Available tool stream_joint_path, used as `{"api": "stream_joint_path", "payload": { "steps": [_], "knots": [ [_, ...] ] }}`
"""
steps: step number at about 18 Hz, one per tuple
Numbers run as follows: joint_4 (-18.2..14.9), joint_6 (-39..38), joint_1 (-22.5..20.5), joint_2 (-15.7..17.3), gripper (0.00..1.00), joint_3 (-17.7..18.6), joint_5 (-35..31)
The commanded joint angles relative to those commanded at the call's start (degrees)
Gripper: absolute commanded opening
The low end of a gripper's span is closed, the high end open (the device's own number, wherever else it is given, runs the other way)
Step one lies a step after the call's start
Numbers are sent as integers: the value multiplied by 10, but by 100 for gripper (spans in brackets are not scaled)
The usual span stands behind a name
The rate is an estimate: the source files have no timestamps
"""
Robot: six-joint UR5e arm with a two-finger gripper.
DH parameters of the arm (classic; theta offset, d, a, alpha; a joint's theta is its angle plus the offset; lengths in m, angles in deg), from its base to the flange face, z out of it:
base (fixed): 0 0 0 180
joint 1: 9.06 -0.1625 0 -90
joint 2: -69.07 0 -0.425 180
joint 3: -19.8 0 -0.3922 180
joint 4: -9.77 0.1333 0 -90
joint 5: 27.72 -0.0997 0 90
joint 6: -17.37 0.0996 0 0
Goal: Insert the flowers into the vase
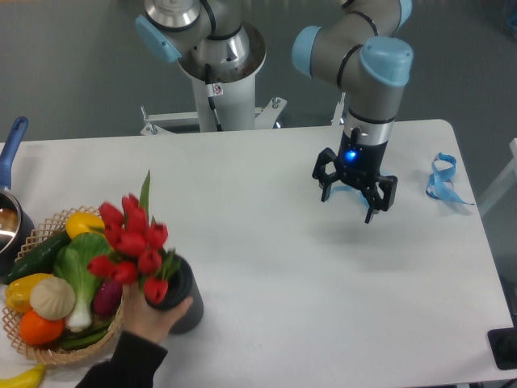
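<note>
- Now the flowers (pixel 129 246), a bunch of red tulip heads with a green leaf poking up, stand in the mouth of the vase (pixel 184 303), leaning toward the left over the basket's edge.
- The vase, black and ribbed, sits near the front left of the table (pixel 323 323), partly hidden by the blooms.
- A person's hand (pixel 149 315) in a dark sleeve wraps around the vase from below, fingers touching its wall.
- Just beside it on the left is a wicker basket (pixel 48 352) filled with toy vegetables (pixel 77 271).
- A pot with a blue handle (pixel 10 149) shows at the left edge.
- Well apart, over the right half of the table, the gripper (pixel 353 194) hangs pointing down with its fingers spread apart and nothing between them.
- A blue ribbon (pixel 443 182) lies near the right edge.
</note>
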Motion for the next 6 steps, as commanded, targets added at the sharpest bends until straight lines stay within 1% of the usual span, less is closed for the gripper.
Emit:
{"api": "stream_joint_path", "payload": {
  "steps": [1, 4, 6],
  "knots": [
    [0, 0, 4, 0, 100, -2, -15],
    [-17, -4, 12, 1, 100, -2, -18],
    [-18, -7, 12, 1, 100, 0, -19]
  ]
}}
